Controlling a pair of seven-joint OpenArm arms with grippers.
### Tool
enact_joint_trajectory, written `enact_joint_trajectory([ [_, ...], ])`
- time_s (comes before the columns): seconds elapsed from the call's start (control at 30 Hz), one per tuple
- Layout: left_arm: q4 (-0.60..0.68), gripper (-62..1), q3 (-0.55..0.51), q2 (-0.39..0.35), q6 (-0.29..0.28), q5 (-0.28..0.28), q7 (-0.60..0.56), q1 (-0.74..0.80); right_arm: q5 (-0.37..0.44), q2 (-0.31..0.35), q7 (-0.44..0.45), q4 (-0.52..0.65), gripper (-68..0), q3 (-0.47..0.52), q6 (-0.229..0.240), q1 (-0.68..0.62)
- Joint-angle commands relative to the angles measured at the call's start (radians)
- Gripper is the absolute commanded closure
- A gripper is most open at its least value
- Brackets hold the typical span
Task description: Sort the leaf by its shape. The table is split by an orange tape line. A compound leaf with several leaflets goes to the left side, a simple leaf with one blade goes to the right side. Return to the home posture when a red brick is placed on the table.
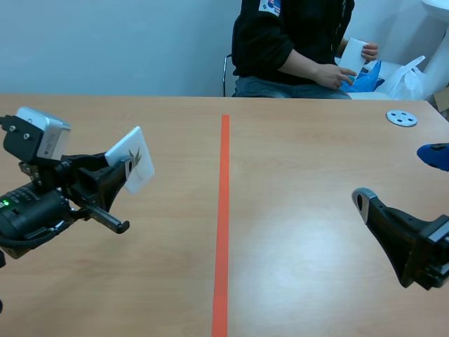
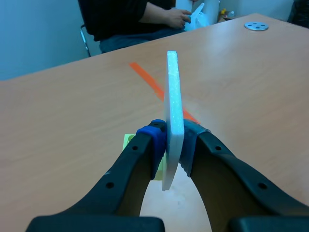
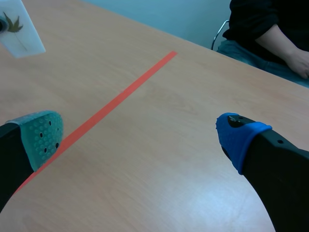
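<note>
A white foam card [image 1: 132,159] with a compound leaf of several leaflets pictured on it is held up above the left half of the table. My left gripper [image 1: 126,167] is shut on the card, which stands edge-on [image 2: 173,121] between the blue pads. The same card [image 3: 19,29] with its leaf shows far off across the tape in the right wrist view. My right gripper [image 3: 140,140] hangs open above the right half of the table, nothing between its fingers. An orange tape line [image 1: 223,210] splits the table.
A person sits across the table holding a white card [image 1: 354,53], with a blue bag and a white bag beside them. A small round metal disc [image 1: 402,118] lies at the far right. A yellow-green piece [image 2: 126,141] shows under my left gripper.
</note>
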Motion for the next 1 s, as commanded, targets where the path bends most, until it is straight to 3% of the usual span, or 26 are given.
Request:
enact_joint_trajectory([
  [0.0,-0.019,-5.7,-0.014,0.011,0.020,-0.044,0.000,-0.019,0.014,0.002,0.019,0.002,-67.9,0.001,0.000,0.012],
  [0.17,-0.051,-5.6,-0.067,0.010,0.082,-0.087,0.020,-0.029,0.014,0.003,0.019,0.002,-67.9,0.001,0.000,0.012],
  [0.3,-0.119,-5.5,-0.087,0.010,0.088,-0.097,0.019,-0.062,0.014,0.003,0.019,0.002,-67.9,0.001,0.000,0.012],
  [0.77,-0.617,-5.5,-0.087,0.026,0.091,-0.236,-0.059,-0.343,0.014,0.003,0.019,0.002,-67.9,0.001,0.000,0.012],
  [0.97,-0.783,-5.5,-0.087,0.052,0.060,-0.300,-0.103,-0.403,0.014,0.003,0.019,0.002,-67.9,0.001,0.000,0.012],
])
